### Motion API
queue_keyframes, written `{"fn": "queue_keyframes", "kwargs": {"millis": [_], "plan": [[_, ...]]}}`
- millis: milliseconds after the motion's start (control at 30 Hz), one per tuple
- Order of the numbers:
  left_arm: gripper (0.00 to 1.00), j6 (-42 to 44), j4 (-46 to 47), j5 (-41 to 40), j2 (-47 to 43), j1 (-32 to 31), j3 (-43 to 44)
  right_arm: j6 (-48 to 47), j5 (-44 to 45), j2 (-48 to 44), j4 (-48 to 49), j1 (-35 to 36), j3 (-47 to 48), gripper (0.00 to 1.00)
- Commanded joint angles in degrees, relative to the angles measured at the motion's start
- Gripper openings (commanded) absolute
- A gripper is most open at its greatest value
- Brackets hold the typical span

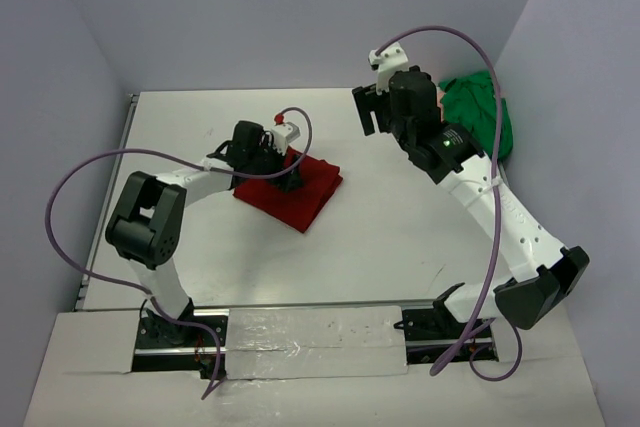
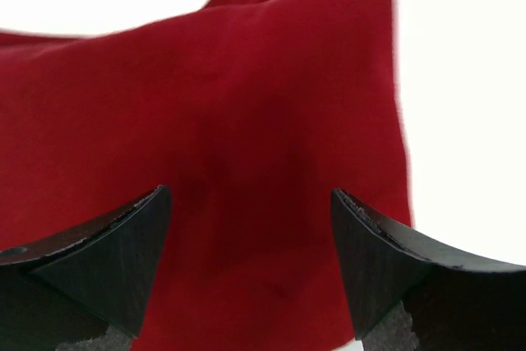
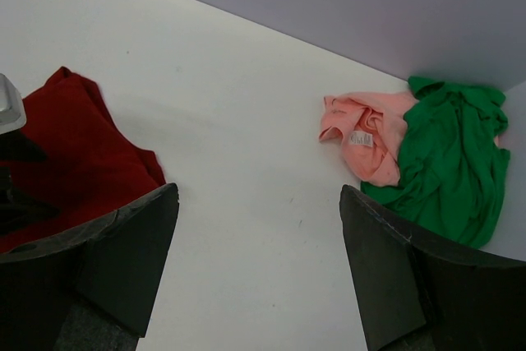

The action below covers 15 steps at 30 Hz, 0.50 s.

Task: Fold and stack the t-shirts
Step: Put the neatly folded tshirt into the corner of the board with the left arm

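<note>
Maroon t-shirt (image 1: 300, 197), folded, lies on the desk (image 1: 200, 127) beneath the left end effector (image 2: 250, 196), jaws spread. Right end effector (image 3: 259, 195): spread, holding nothing. Green t-shirt (image 3: 448, 170) overlaps salmon-pink t-shirt (image 3: 366, 133), both crumpled.

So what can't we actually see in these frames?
- Salmon-pink shirt: top view, not made out behind the right arm; right wrist view, partly covered by green shirt.
- Maroon shirt: left wrist view blurred and cropped; fold layers unclear.
- Left gripper touching cloth or not: cannot tell; top view, its wrist covers the spot.
</note>
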Motion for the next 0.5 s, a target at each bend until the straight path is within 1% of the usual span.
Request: {"fn": "queue_keyframes", "kwargs": {"millis": [0,33,67,100,133,167,200,233,367,467], "plan": [[0.86,-2.18,1.90,-6.04,1.28,-0.32,1.66,1.15,-0.41,-1.58,0.69,-0.85,0.40,0.86],[0.83,-2.62,1.55,-7.09,1.72,-0.23,1.92,1.15,-0.67,-1.67,0.69,-0.85,0.40,0.86],[0.69,-3.06,0.94,-7.80,2.68,-0.15,2.19,1.24,-0.67,-1.67,0.60,-1.03,0.58,0.86],[0.65,-3.06,0.93,-8.24,3.12,-0.15,2.54,1.33,-0.58,-1.67,0.51,-1.12,0.75,0.86],[0.33,-3.41,0.93,-8.68,3.65,-0.15,2.71,1.24,-0.67,-1.67,0.42,-1.20,1.19,0.86],[0.16,-3.76,-1.16,-8.51,5.05,-0.15,3.06,1.15,-0.67,-1.67,0.16,-1.29,1.46,0.86],[0.03,-3.77,-1.88,-8.85,6.02,-0.23,4.55,1.15,-0.58,-1.67,-0.01,-1.38,1.72,0.86],[0.00,-6.03,-2.84,-8.68,6.90,-0.23,5.34,1.15,-0.50,-1.76,-0.19,-1.47,2.42,0.86],[0.00,-7.19,-11.08,-8.24,14.28,-0.23,12.36,0.98,-0.58,-2.37,-1.24,-2.00,4.44,0.86],[0.00,-8.51,-14.27,-10.16,19.03,0.03,17.20,0.80,-0.85,-3.43,-1.60,-2.26,5.67,0.86]]}}
